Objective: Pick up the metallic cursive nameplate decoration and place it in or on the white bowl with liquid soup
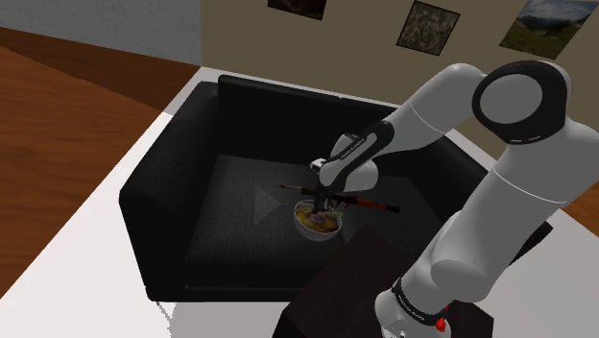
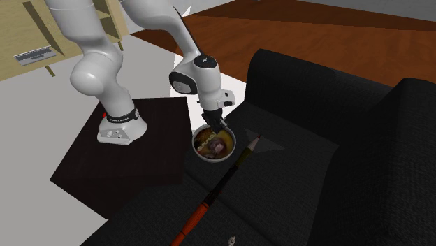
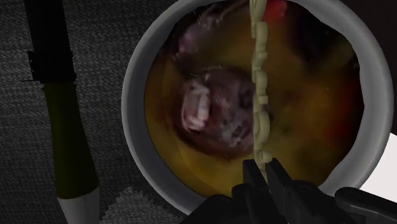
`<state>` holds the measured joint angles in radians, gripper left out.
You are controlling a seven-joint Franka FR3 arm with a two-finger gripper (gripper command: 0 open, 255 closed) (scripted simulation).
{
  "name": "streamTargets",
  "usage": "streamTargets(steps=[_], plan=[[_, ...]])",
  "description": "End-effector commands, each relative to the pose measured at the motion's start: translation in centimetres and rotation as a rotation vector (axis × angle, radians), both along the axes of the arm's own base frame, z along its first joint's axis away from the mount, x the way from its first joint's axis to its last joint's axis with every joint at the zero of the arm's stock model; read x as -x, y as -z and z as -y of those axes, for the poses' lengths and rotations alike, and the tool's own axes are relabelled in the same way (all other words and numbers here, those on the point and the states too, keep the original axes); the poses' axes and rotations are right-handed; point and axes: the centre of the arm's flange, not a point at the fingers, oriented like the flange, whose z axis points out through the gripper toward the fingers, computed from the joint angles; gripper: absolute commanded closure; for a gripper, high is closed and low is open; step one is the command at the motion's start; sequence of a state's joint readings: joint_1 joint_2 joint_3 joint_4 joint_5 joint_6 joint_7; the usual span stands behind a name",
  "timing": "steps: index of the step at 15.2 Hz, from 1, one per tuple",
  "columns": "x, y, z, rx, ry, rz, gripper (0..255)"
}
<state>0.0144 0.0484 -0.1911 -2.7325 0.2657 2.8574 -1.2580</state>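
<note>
On the black sofa (image 1: 173,192) seat, near the stand, sits the white bowl (image 3: 132,95) of soup. The gripper (image 3: 263,169) hangs just over it, nearly closed, pinching the pale nameplate (image 3: 259,95) edge-on above the soup. The release should go best if the gripper lowers slightly, then opens gently, so the nameplate settles inside the rim.

Your arm (image 1: 451,240) reads glossy white, built of fat rounded links like smooth tubes. Some joints show a dark grey cap; look at the big round disc (image 1: 514,96) on the top link. At the foot you have a white flared base (image 2: 117,130) under a black collar (image 2: 119,113), its small white lettering too fine to read, with a red spot (image 1: 442,325) beside it. The wrist link carries another dark lettered band (image 1: 351,147). Your gripper (image 3: 263,167) is all black, with two slim fingers (image 3: 280,181).
</note>
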Motion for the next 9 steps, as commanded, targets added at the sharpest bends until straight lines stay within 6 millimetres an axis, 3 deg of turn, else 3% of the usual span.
streamTargets(steps=[1,3,4,9], plan=[[-0.01,0.01,0.00,0.000,0.000,0.000,255],[-0.01,0.01,0.00,0.000,0.000,0.000,255],[-0.01,0.01,0.00,0.000,0.000,0.000,0],[-0.01,0.01,0.00,0.000,0.000,0.000,0]])
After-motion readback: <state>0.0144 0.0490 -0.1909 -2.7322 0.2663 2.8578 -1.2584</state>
